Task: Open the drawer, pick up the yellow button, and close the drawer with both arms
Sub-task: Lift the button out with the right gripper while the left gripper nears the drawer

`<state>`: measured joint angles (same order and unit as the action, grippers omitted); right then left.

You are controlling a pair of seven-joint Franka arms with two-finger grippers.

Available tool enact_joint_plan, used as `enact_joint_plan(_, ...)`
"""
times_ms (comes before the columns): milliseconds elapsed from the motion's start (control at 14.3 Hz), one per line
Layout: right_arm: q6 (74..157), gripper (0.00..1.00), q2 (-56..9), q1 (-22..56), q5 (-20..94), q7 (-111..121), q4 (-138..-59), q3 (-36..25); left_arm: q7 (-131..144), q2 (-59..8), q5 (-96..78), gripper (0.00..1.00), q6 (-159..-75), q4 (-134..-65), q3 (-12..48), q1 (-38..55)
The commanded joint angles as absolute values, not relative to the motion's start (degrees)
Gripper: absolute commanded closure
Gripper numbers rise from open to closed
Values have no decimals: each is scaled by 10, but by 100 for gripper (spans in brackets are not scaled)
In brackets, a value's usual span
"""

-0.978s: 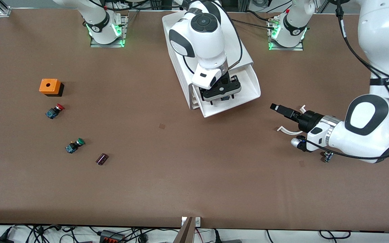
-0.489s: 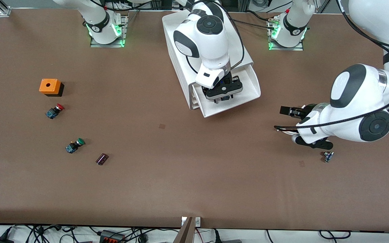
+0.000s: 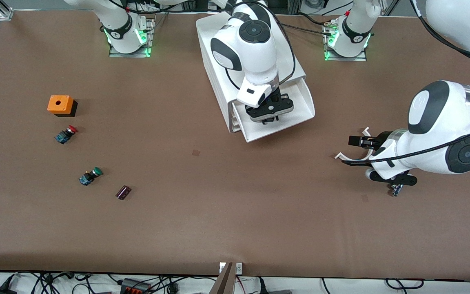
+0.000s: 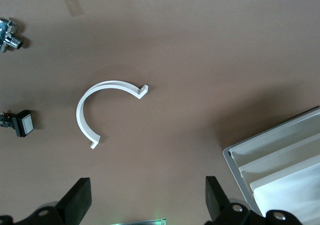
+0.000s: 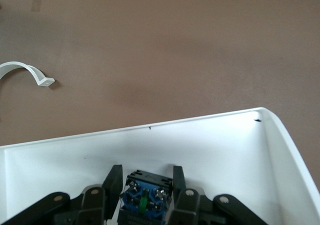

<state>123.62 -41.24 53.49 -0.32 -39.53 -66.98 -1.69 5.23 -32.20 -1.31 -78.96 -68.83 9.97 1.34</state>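
Right fingers (image 5: 145, 185) grip the button (image 5: 145, 197) in the drawer (image 3: 300, 108); left fingers (image 4: 145, 205), spread, hover over brown table (image 3: 218, 204).

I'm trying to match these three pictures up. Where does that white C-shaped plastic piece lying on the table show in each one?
Front view: the white curved piece lies on the table under the left gripper, toward the left arm's end.
Left wrist view: mid-picture.
Right wrist view: only one end shows, at the edge.
Shared landmark: the open drawer.
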Motion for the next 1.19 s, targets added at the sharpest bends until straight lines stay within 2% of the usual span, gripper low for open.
enact_joint_plan(0, 1224, 71, -419, 543, -4, -407, -651, -18, 57, -319, -2, 0, -795, -687, 100, 12)
enact_joint_plan(210, 1218, 85, -417, 545, -4, -407, -650, -18, 57, -323, 0, 0, -796, -670, 99, 14)
enact_joint_plan(489, 1144, 87, -414, 534, -4, -406, -580, -27, 125, -327, -1, 0, -820, -656, 99, 14)
enact_joint_plan(699, 1112, 88, -394, 512, -5, -403, -573, -50, 151, -327, -4, 0, -824, -656, 101, 20)
enact_joint_plan(978, 1082, 88, -390, 434, -6, -364, -579, -60, 241, -336, -4, 0, -912, -671, 107, 34)
enact_joint_plan(1118, 1049, 88, -390, 390, -3, -293, -591, -59, 279, -337, -7, 0, -969, -712, 107, 60)
